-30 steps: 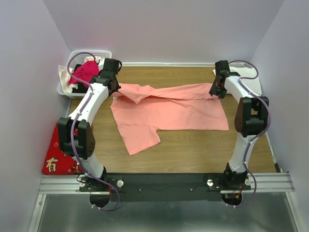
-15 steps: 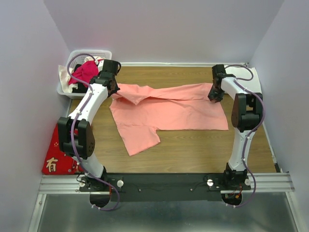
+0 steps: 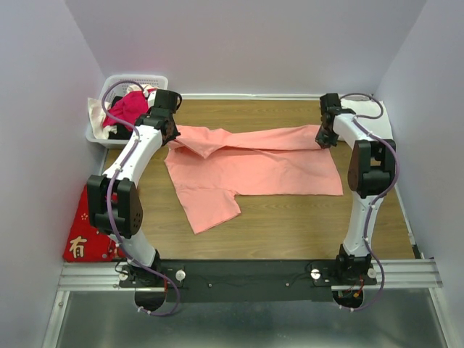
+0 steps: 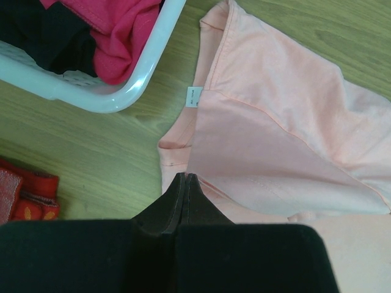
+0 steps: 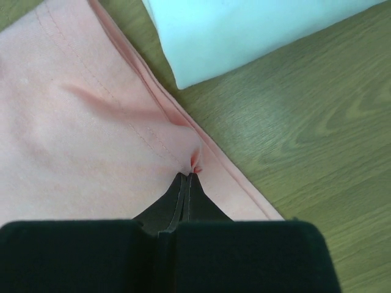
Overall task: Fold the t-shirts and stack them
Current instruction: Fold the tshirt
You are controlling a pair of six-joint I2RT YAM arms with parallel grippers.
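A wood-grain tabletop (image 3: 290, 225) sits inside 3 plain pale-lavender walls (image 3: 246, 43), with an aluminium rail (image 3: 87, 274) along its near edge.

The salmon-pink t-shirt (image 3: 268, 170) lies spread across the middle of the tabletop. Its far edge is turned over in a loose fold, and a small white label (image 4: 193, 96) shows.

The left end effector (image 4: 185, 183) is at the shirt's 10 o'clock corner, its fingers pressed together on the cloth edge. The right end effector (image 5: 188, 180) is at the 2 o'clock corner, its fingers pressed together and pinching a small pucker of the hem.

The white t-shirt (image 5: 244, 30) lies folded just beyond that hem, at 2 o'clock.

A white laundry basket (image 3: 138, 78) holding magenta and black clothes stands at 10 o'clock. A red cloth with gold characters (image 3: 83, 232) lies off the left edge at 8 o'clock.
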